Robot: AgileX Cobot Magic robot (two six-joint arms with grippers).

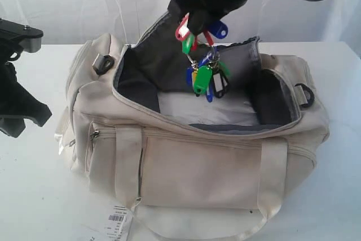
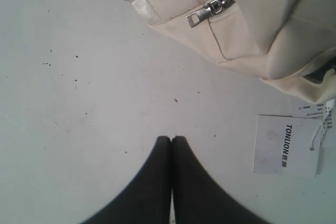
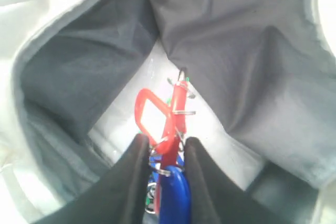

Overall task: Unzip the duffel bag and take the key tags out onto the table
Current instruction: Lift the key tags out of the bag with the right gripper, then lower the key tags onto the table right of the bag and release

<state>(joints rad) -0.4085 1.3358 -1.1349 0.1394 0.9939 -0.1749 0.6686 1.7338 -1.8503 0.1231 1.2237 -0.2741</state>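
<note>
Exterior view: right gripper (image 1: 198, 29) clamped on key tags (image 1: 204, 71), dangling above open duffel bag (image 1: 197, 156). Left gripper (image 2: 171, 139) closed, idle over table (image 2: 79, 103). Risk: thin pinch slips, bunch drops back inside.

The white table (image 1: 34, 196) carried the cream duffel bag (image 1: 197, 167), which sat upright across its middle. 2 white paper tags lay flat on the tabletop just beside the bag's near corner: a TONLION hangtag (image 2: 283, 145) and a barcode hangtag (image 1: 117, 218). Small dark specks (image 2: 76, 56) dotted the bare surface.
</note>
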